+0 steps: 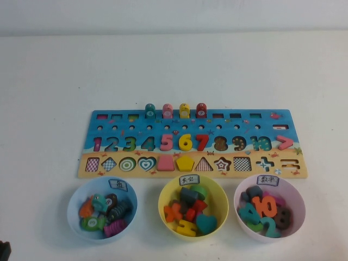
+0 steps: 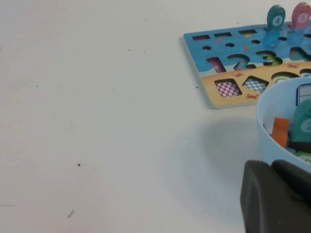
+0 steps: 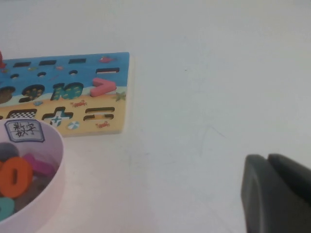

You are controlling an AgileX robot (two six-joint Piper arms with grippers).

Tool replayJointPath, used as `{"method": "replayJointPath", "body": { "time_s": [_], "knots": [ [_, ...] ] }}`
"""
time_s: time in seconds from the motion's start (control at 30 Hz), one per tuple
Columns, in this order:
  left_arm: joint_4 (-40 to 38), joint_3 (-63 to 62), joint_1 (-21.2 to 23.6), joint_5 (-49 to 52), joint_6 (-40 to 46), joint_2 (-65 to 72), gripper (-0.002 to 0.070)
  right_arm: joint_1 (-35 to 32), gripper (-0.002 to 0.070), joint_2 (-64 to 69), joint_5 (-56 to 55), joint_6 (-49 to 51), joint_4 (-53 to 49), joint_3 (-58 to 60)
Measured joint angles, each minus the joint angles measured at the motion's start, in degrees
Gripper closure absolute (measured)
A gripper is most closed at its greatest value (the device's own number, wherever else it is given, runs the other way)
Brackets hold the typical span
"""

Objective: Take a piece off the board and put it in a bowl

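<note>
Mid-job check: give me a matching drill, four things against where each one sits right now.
Things:
1. orange plus piece
2. pink ">" piece
3. left gripper
4. right gripper

Places:
A. off to the side of the pale pink bowl
B. lying in the yellow bowl
C. close beside the light blue bowl
D. seated at the right end of the board

Pairs: 1-B, 2-D, 3-C, 4-A
</note>
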Motion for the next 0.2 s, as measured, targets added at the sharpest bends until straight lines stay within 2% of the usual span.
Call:
{"method": "replayJointPath", "body": {
  "time_s": [0.2],
  "knots": [
    [0.0,0.0,0.0,0.0,0.0,0.0,0.0678,-0.5,0.0693,0.0,0.4,-0.4,-0.1,0.0]
  ]
}}
